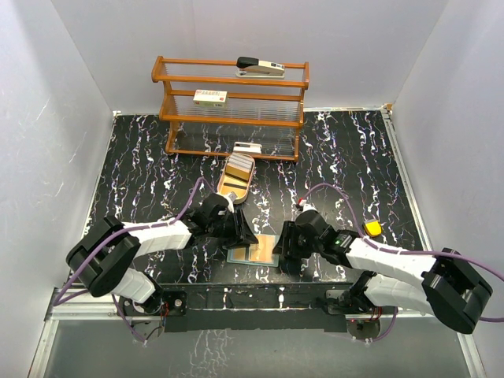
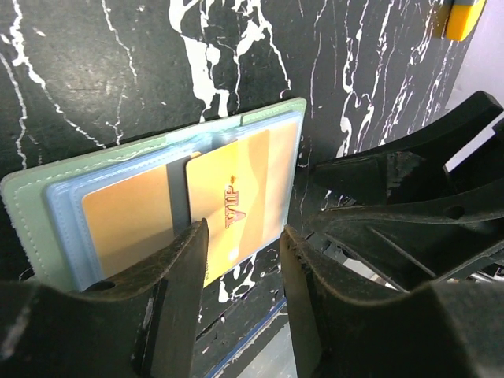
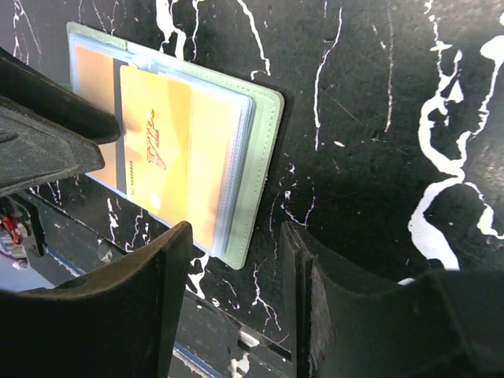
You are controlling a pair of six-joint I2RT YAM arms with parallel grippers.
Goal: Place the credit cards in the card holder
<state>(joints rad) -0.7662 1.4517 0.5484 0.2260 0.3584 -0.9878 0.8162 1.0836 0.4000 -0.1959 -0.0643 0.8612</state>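
Note:
The card holder (image 1: 253, 253) lies open and flat near the table's front edge, sage-green with blue-grey pockets (image 2: 31, 216). A gold credit card marked VIP (image 2: 236, 197) sits in one side, its near end within the holder's edge. Another gold card (image 2: 126, 216) fills the pocket beside it. My left gripper (image 2: 244, 236) is open just short of the VIP card's end, nothing between its fingers. My right gripper (image 3: 236, 232) is open too, empty, beside the holder's green corner (image 3: 264, 157). The two grippers (image 1: 240, 232) (image 1: 285, 246) flank the holder.
A tan oval tray (image 1: 223, 187) with more cards (image 1: 239, 167) stands behind the holder. A wooden shelf rack (image 1: 232, 98) at the back carries a stapler (image 1: 260, 66) and white boxes. A small yellow object (image 1: 372, 228) lies at the right. White walls close three sides.

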